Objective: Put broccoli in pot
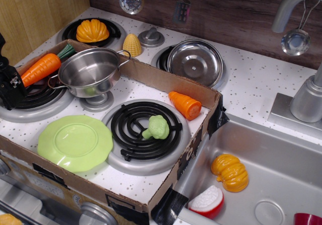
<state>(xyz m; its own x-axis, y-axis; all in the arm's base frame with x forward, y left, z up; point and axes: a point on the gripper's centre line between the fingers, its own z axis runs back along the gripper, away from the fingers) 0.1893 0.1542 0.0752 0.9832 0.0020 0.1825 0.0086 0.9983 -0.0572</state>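
Note:
The broccoli (157, 128) is a small light-green floret lying on the black coil of the front right burner (146, 134). The pot (90, 74) is shiny steel with wire loop handles; it stands upright and empty to the broccoli's upper left, between the burners. My gripper (11, 86) is a black shape at the far left edge, over the left burner, well away from both pot and broccoli. Its fingers are too dark and cut off to read.
A light-green plate (75, 142) lies front left. A whole carrot (43, 68), a carrot piece (185, 104), a corn piece (132, 45), an orange squash (92, 30) and a steel lid (195, 62) lie around. A cardboard wall (166, 81) rims the stove. The sink (282, 159) is to the right.

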